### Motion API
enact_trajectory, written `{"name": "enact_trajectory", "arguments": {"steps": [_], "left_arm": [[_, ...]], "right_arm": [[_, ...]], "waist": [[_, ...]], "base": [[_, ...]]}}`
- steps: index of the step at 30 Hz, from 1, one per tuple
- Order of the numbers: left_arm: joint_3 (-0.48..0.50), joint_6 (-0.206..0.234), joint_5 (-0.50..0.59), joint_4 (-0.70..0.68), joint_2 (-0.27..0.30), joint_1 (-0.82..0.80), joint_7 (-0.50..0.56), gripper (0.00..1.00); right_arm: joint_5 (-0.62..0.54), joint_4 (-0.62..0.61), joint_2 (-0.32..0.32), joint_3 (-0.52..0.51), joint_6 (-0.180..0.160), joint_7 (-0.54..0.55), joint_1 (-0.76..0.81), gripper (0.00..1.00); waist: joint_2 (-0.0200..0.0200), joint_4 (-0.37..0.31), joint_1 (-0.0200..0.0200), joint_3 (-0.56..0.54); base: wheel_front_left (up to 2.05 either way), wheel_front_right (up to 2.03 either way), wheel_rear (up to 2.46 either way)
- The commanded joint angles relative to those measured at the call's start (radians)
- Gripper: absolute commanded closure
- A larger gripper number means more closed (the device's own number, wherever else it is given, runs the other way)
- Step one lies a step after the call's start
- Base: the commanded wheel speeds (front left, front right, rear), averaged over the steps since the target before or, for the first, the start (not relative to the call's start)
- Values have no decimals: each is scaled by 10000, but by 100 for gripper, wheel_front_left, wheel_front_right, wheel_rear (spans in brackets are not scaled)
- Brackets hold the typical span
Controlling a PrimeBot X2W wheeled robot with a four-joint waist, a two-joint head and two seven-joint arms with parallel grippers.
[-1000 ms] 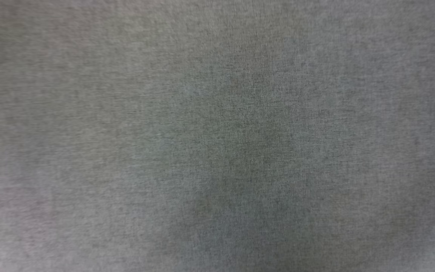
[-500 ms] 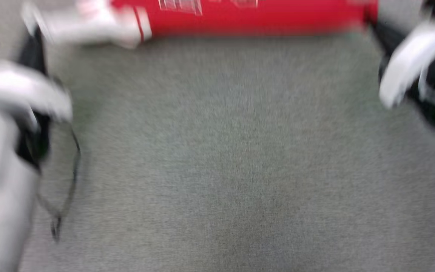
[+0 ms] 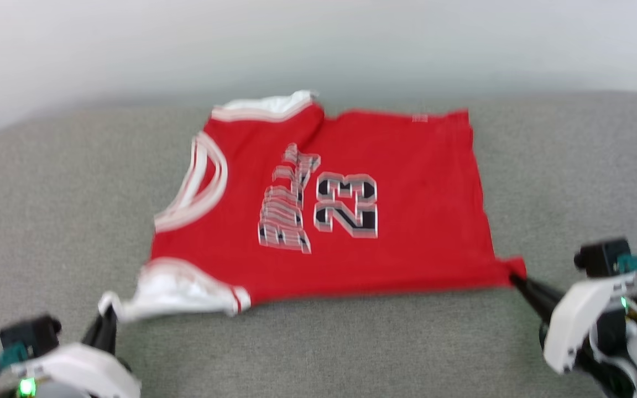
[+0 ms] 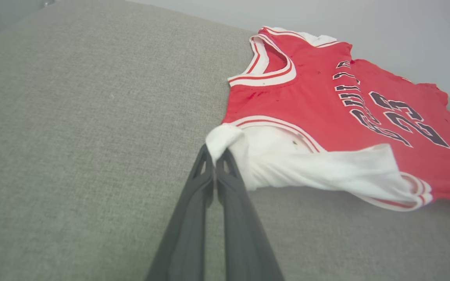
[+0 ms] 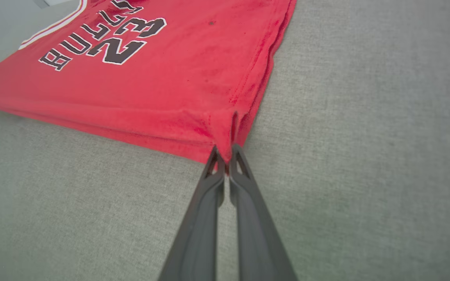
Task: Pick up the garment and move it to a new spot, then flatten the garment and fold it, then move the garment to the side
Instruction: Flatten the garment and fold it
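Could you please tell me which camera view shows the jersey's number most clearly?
The right wrist view: the number is sharp and close there. The left wrist view shows the number slanted; the head view shows the number blurred.

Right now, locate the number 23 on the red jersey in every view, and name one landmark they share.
Head view: the number 23 sits near the centre of the picture, on the red jersey.
Left wrist view: the number 23 is near the right edge, about mid-height.
Right wrist view: the number 23 is at the upper left.
Shared landmark: the black lettering right beside the number.
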Motion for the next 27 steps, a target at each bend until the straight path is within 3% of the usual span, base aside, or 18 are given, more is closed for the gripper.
{"name": "enact_trajectory", "arguments": {"steps": [1, 7, 13, 18, 27], "left_arm": [[104, 462, -112, -672, 185, 859, 196, 100], [244, 1505, -289, -2544, 549, 2647, 706, 100], [454, 1966, -145, -3736, 901, 2810, 934, 100], [359, 1806, 217, -3924, 976, 1691, 875, 100], [-8, 874, 345, -2326, 494, -1075, 886, 100]], "right_arm": [[-173, -413, -58, -461, -19, 252, 847, 100], [-839, -1923, 275, -2013, -19, 1160, 2960, 100], [-1554, -3312, 824, -3256, -19, 2170, 3825, 100], [-2159, -3948, 1481, -3853, -17, 2844, 3242, 100], [-2487, -2758, 1818, -3530, -14, 2823, 983, 100]], "waist": [[0, -63, 4, -499], [0, -136, 4, -714], [0, -142, 4, -662], [0, -177, 4, -273], [0, -162, 4, 874]], "base": [[0, 0, 0], [0, 0, 0], [0, 0, 0], [0, 0, 0], [0, 0, 0]]}}
